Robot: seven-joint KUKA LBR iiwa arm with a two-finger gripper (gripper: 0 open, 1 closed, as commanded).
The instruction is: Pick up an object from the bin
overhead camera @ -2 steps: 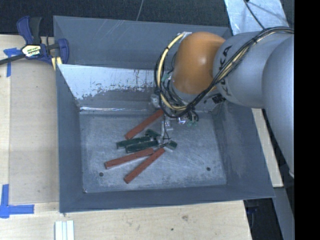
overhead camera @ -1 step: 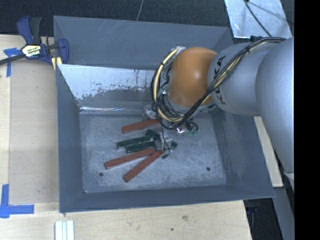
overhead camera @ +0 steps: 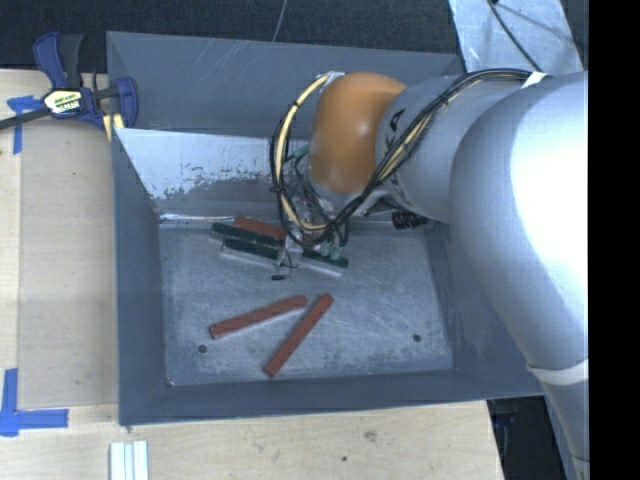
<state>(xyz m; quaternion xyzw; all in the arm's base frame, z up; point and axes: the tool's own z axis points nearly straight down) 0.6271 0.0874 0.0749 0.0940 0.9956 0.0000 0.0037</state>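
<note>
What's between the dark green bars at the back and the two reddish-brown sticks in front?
Nothing: in the camera view, only bare bin floor separates the dark green bars from the reddish-brown sticks.

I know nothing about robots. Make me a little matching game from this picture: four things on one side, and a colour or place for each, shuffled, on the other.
Things:
1. gripper
2. two long sticks in a V
3. stick just left of the gripper
4. wrist cover

Descriptions:
a. orange
b. down near the back wall of the bin
c. red-brown, on the open floor toward the front
d. dark green

Pairs: 1-b, 2-c, 3-d, 4-a.
</note>
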